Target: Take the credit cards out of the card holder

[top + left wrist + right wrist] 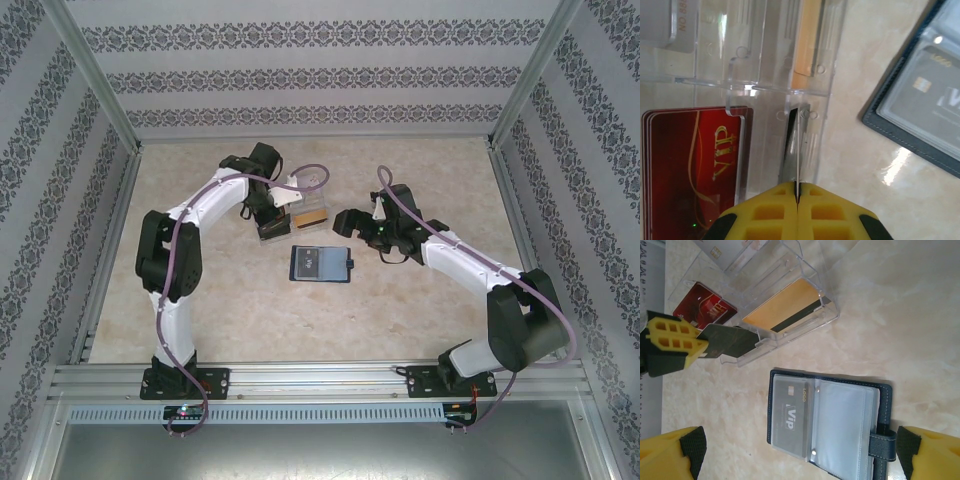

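The navy card holder (320, 264) lies open on the table, its tab to the right. A grey VIP card (790, 415) sits in its left clear sleeve. My left gripper (798, 186) is shut on a black card (730, 340), seen edge-on (798, 150), whose far end is in the front slot of a clear acrylic rack (305, 205). The rack also holds a red VIP card (695, 170), an orange-gold card (780, 305) and a whitish card (670, 25). My right gripper (800, 460) hangs open just beyond the card holder (825, 425), fingers wide and tilted towards it.
Patterned walls and metal posts (100, 90) enclose the beige marble-look tabletop (420, 160). The left arm (190, 230) bends over the left half and the right arm (470, 265) over the right. A metal rail (320, 380) runs along the near edge.
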Robot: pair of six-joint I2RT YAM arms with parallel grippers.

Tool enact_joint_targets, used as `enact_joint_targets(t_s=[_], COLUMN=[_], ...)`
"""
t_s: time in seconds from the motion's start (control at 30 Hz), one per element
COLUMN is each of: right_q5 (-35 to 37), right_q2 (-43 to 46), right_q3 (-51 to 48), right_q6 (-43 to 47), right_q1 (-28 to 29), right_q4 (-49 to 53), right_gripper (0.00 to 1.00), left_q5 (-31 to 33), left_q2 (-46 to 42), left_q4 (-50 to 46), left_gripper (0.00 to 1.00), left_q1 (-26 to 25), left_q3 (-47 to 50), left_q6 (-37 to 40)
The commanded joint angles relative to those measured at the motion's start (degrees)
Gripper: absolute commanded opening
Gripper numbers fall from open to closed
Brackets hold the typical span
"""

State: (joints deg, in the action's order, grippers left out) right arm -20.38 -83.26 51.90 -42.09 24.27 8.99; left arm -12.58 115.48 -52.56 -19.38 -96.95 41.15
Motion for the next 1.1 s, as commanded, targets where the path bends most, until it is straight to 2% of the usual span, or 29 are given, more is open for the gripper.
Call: enact_joint_targets(t_s=[0.0, 0.3, 0.5, 0.67, 0.87, 1.07], right_q5=[1.0, 1.3, 1.4, 1.3, 1.1, 2.2], right_q2=[-0.3, -2.4, -2.2, -2.4, -2.5, -2.0], right_q3=[0.4, 1.8, 0.9, 1.2, 0.8, 1.0], right_q6=[-0.4, -0.7, -0.6, -0.1, 0.0, 0.7], right_q1=[0.6, 2.0, 2.4, 2.1, 2.0, 2.5], right_q4=[0.1, -0.7, -1.1, -1.1, -1.4, -0.3], right_gripper=[0.98, 0.98, 0.98, 0.98, 0.98, 0.98], left_q5=[1.8, -1.0, 0.3, 2.0, 4.3, 2.1], left_q2=[1.6, 2.5, 2.9, 2.2, 2.0, 0.1], left_q4=[-4.6, -5.1, -3.6, -2.8, -2.4, -2.1], left_gripper=[0.00, 0.00, 0.00, 0.14, 0.21, 0.25], left_q1=[0.5, 0.5, 0.6, 0.6, 0.6, 0.7], left_q3=[-2.2, -3.7, -2.8, -2.6, -3.1, -4.6], left_q6=[2.4, 2.6, 2.5, 1.9, 0.2, -3.6])
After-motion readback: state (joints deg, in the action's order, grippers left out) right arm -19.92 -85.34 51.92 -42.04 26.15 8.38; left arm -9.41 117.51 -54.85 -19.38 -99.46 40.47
